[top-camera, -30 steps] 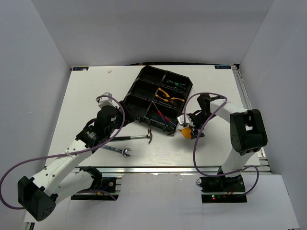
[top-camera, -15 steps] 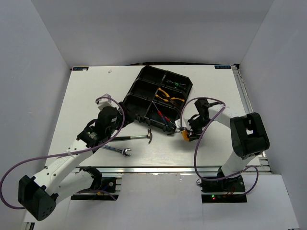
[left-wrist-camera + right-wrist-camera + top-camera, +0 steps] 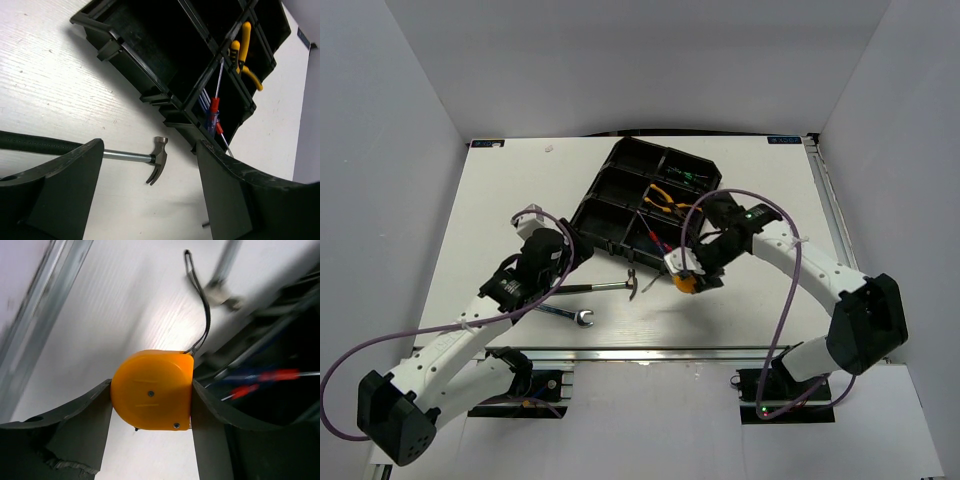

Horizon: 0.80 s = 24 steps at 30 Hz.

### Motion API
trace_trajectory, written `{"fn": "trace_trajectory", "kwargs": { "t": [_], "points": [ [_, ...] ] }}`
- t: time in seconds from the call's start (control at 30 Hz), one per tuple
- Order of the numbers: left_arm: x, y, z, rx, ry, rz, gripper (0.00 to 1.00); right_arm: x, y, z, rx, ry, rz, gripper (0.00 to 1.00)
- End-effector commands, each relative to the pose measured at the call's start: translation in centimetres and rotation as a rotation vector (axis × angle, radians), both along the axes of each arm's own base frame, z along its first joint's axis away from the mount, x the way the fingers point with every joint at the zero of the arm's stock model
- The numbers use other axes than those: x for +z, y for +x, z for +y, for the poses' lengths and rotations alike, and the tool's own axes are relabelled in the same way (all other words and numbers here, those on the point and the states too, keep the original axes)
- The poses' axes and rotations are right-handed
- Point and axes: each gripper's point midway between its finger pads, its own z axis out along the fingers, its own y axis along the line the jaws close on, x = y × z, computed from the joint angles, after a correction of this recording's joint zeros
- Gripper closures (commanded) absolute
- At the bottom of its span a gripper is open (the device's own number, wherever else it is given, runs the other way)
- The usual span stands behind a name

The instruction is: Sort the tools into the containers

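Note:
My right gripper point(image 3: 686, 276) is shut on the orange tape measure point(image 3: 685, 283), which fills the space between its fingers in the right wrist view point(image 3: 152, 390), held above the table just off the tray's near corner. The black organizer tray point(image 3: 610, 190) holds yellow-handled pliers point(image 3: 675, 200), red and blue screwdrivers point(image 3: 662, 248) and a black-green screwdriver point(image 3: 688, 177). My left gripper point(image 3: 560, 262) is open and empty over the black-handled hammer point(image 3: 605, 287). The hammer's head point(image 3: 160, 166) shows between its fingers. The silver wrench point(image 3: 565, 314) lies on the table nearby.
The tray sits at an angle on the white table point(image 3: 500, 200). Its left compartments point(image 3: 150, 50) hold nothing that I can see. Grey walls close in left, right and back. A purple cable loops over each arm.
My right arm swung left and stretched out, carrying the tape measure from the tray's right side to its near corner. My left gripper shifted slightly toward the hammer.

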Motion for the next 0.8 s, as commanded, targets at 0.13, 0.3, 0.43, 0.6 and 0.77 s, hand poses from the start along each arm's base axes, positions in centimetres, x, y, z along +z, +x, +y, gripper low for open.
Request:
{"fn": "trace_trajectory", "kwargs": {
  "t": [0.13,0.3,0.43,0.6,0.77],
  "points": [
    [0.6,-0.8,2.0,0.096,-0.039,-0.02,0.18,9.3,7.0,11.8,-0.362,0.313,0.011,1.0],
    [-0.2,-1.4,1.7,0.085,-0.07,0.008,0.19,11.6,16.4,19.3,-0.726,0.456,-0.003,1.0],
    [-1.3,-2.5,1.8,0.103,-0.102,0.064,0.2,8.0,21.1,22.9,-0.916,0.447,0.009,1.0],
    [-2.7,-3.4,2.0,0.138,-0.13,0.138,0.2,6.2,22.1,23.6,-0.94,0.43,0.012,1.0],
    [-4.2,-4.0,1.2,0.161,-0.2,0.212,0.2,3.9,21.5,22.9,-0.929,0.384,0.002,0.87]
  ]
}}
